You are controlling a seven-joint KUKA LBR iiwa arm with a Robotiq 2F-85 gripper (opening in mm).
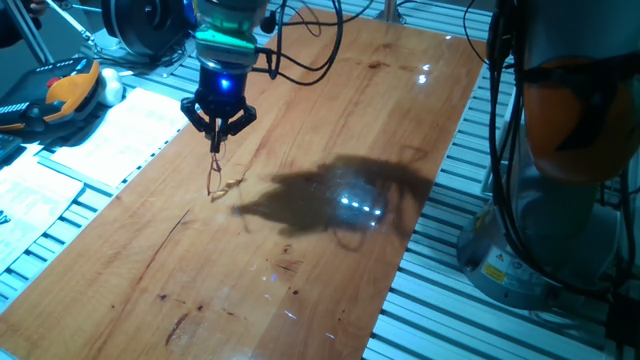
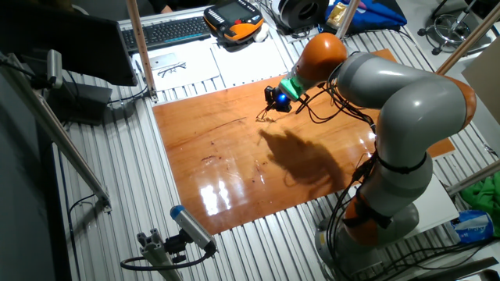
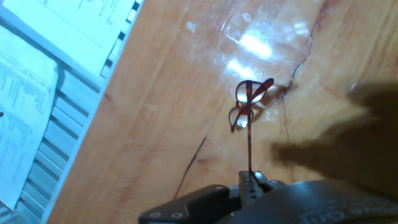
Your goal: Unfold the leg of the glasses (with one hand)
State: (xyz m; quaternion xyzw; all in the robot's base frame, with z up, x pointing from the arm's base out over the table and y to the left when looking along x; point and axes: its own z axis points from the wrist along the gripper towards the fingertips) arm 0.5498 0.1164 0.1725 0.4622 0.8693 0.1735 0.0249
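Observation:
The glasses (image 1: 214, 178) are thin reddish-brown wire spectacles; they hang just above or touch the wooden table (image 1: 330, 230) by one straight leg. My gripper (image 1: 217, 136), black with a blue light and a teal ring, is shut on the end of that leg. In the hand view the leg (image 3: 250, 146) runs from the fingertips (image 3: 247, 183) to the lenses (image 3: 244, 101); the second leg (image 3: 263, 86) lies across the frame. The other fixed view shows the gripper (image 2: 273, 104) over the glasses (image 2: 264, 117) near the table's far edge.
White paper sheets (image 1: 115, 135) lie on the slatted bench left of the table. An orange and black handset (image 1: 60, 90) and a keyboard (image 2: 168, 30) lie beyond them. The arm's grey base (image 2: 344, 265) stands at the table's right side, casting a shadow (image 1: 340, 195).

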